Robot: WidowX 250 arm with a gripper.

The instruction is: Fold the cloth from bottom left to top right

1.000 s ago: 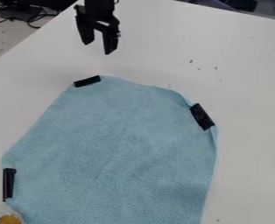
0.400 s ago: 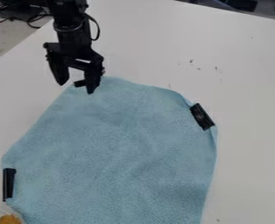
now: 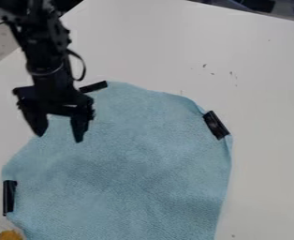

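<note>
on the white table (image 3: 268,70) lay the blue cloth (image 3: 137,164), spread out. the gripper (image 3: 60,138) hung over its upper-left edge, jaws apart, probably mid-approach; the next move seemed to call for lowering to the lower-left clip (image 3: 9,197) and gripping there

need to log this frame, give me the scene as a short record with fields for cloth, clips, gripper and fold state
cloth: light blue cloth, spread out on the white table
clips: black clip at the top edge, black clip at the right edge, black clip at the left edge
gripper: black gripper, fingers apart, nothing between them, over the cloth's upper left
fold state: not folded, lies mostly flat
other: orange-yellow item in the lower left corner
</note>
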